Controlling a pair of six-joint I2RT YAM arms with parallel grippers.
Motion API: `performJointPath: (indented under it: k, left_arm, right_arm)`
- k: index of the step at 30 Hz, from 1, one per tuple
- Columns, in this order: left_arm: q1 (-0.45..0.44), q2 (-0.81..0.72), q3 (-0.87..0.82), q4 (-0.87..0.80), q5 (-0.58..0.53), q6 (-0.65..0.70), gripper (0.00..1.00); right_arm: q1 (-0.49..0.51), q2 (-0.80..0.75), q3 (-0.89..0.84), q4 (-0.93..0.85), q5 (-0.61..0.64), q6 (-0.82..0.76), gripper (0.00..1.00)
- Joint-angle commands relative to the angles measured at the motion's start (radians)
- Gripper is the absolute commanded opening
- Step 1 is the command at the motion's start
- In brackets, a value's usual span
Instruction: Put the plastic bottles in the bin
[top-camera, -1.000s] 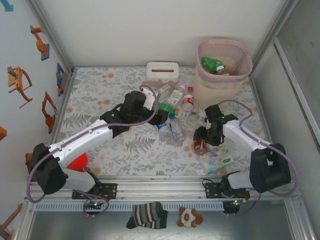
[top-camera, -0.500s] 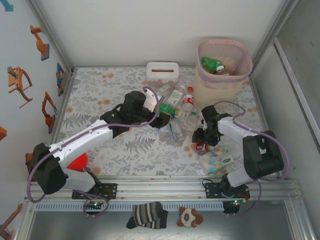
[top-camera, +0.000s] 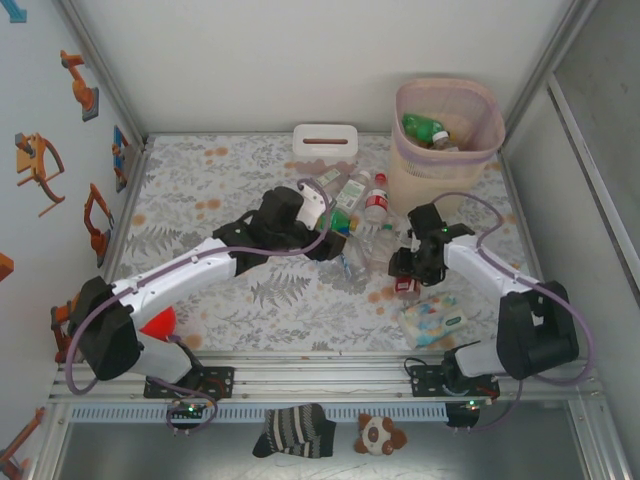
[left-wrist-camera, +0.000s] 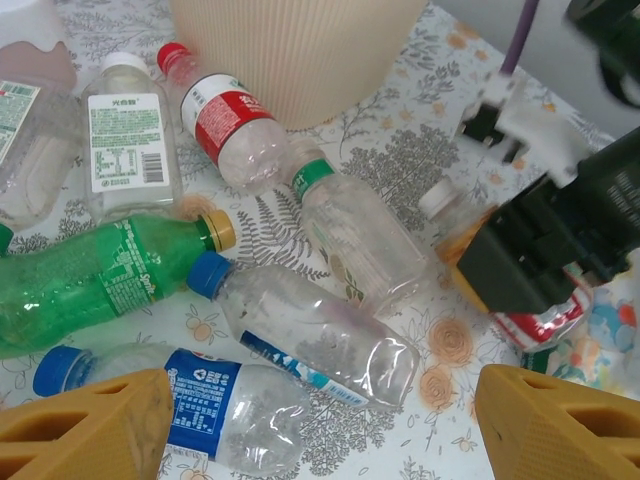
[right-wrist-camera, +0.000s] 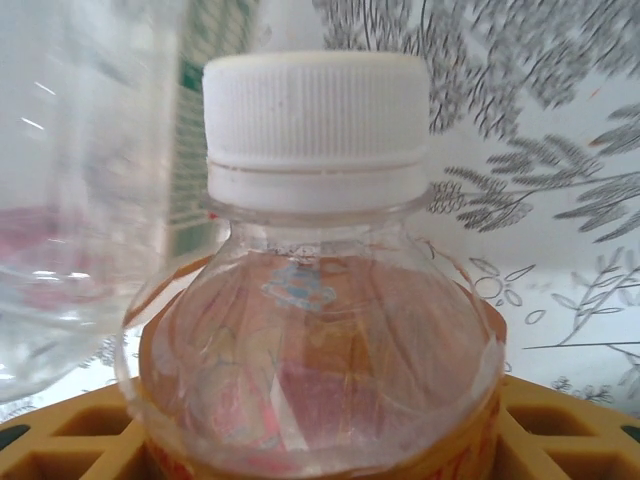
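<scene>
Currently right gripper clamped across white-capped bottle, ready for lift to bin. Left gripper spread wide over blue-capped bottle, likely lining up next pick.

green bottle: "Sprite" on label | white-capped bottle: barcode, Chinese print too small to read

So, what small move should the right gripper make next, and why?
Probably lift the white-capped bottle with the right gripper: it sits between the fingers, which have already closed on it.
</scene>
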Motion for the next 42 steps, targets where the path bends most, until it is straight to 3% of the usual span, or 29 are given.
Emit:
performJointPath:
  k: [1,19,31,42]
  left_arm:
    - [-0.028,0.018,0.042,0.018,-0.057,0.009,0.79]
    - [-0.060,0.056,0.048,0.103,-0.110,-0.079,0.79]
    - [-0.064,0.023,0.026,0.117,-0.117,-0.103,0.79]
    - [-0.065,0.006,0.013,0.120,-0.126,-0.107,0.79]
  right_arm:
    - [0.007,-0.060,0.061,-0.056,0.062,0.012,0.58]
    - [0.006,-0.111,0.393,-0.153,0.205,-0.065,0.58]
    - [-0.006,0.020,0.759,-0.208,0.244,-0.160,0.58]
    - [-0.111,0.182,1.074,-0.204,0.292,-0.241,0.59]
